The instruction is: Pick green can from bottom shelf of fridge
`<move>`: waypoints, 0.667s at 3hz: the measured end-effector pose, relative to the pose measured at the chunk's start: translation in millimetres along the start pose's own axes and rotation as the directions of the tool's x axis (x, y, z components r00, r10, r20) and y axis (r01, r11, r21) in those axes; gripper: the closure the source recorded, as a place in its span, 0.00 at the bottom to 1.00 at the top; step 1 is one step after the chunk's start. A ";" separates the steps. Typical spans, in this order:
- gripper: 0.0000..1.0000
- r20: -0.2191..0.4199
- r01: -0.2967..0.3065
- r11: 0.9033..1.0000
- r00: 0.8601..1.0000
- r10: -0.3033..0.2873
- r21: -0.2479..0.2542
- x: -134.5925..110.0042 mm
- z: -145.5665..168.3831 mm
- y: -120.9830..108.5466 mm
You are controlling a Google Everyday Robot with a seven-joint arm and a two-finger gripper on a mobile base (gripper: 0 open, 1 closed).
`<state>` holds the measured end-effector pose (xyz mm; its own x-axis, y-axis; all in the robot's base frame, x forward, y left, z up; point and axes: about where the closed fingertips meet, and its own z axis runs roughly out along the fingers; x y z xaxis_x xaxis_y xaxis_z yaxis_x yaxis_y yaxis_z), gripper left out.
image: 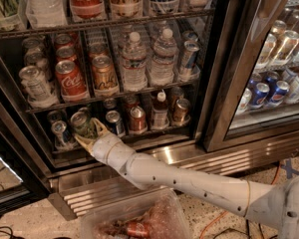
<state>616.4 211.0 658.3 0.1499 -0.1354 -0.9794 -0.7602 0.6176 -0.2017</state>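
The fridge (224, 83) stands open with dark wire racks of drinks. On the bottom shelf (139, 136) the green can (82, 123) stands near the front left, silver top up. My gripper (89, 133) reaches in from the lower right on a long white arm and its pale fingers (100, 128) wrap around the green can's lower body. The can looks slightly raised and tilted toward the front of the shelf.
A silver-blue can (60, 132) stands just left of the green can, a dark can (113, 121) and a red can (137, 118) to its right, then a white-capped bottle (160, 111). The rack above holds Coca-Cola cans (70, 78) and water bottles (134, 61). A plastic bin (134, 220) sits on the floor below.
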 end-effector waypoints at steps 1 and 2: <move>1.00 -0.011 -0.002 1.000 1.000 0.002 -0.004 -4.9 -33.4 6.1; 1.00 -0.009 -0.016 1.000 1.000 0.016 0.017 -8.4 -66.3 11.1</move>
<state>564.8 167.7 665.0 0.1319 -0.1320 -0.9824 -0.7517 0.6328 -0.1860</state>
